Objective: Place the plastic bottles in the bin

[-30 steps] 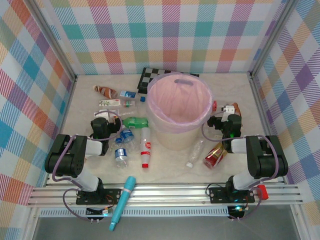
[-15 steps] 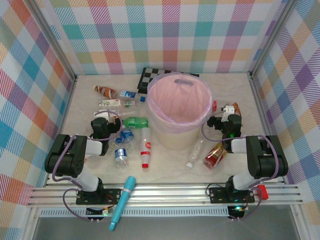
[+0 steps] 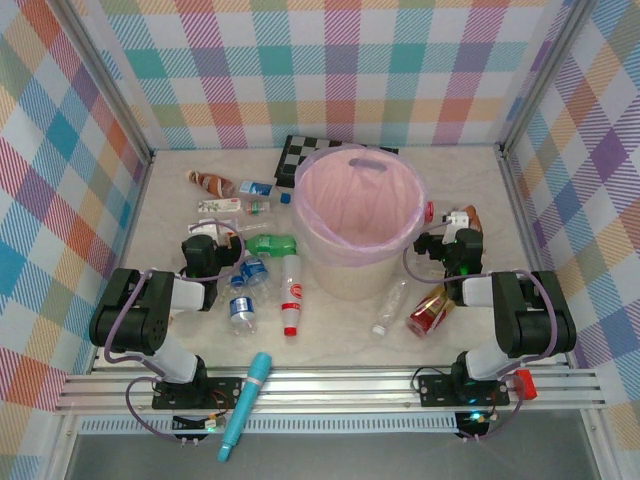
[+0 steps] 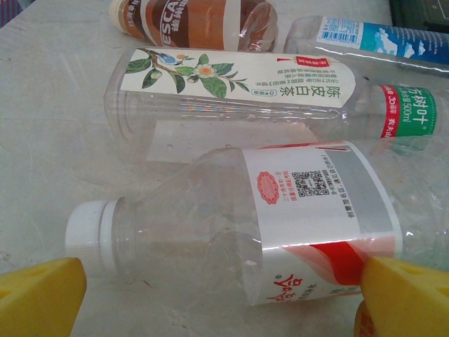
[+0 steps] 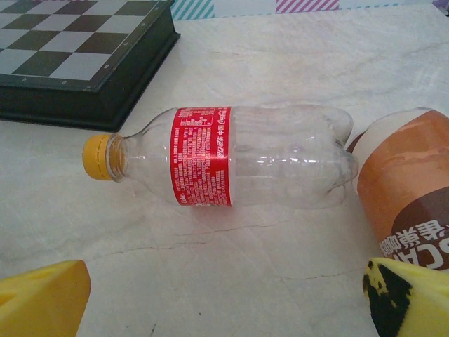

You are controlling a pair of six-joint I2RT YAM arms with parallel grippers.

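The pale-pink bin [image 3: 352, 272] stands mid-table. Several plastic bottles lie to its left, among them a green one [image 3: 271, 243] and a clear red-labelled one [image 3: 291, 291]. My left gripper [image 3: 211, 234] is open, low over the table. A clear bottle with a white-and-red label and white cap [image 4: 280, 217] lies between its yellow fingertips [image 4: 42, 295]. My right gripper [image 3: 452, 236] is open too. Just ahead of its fingers [image 5: 43, 298] lies a red-labelled, yellow-capped bottle [image 5: 224, 158], beside a brown-labelled bottle [image 5: 407, 186].
A checkerboard [image 3: 300, 152] lies behind the bin. A teal pen-like tube [image 3: 247, 400] rests on the front rail. A clear bottle [image 3: 390, 307] and a red one [image 3: 430, 310] lie in front of the bin. Tea-label [image 4: 238, 84], brown-label [image 4: 196, 17] and blue-label [image 4: 379, 38] bottles crowd beyond the left fingers.
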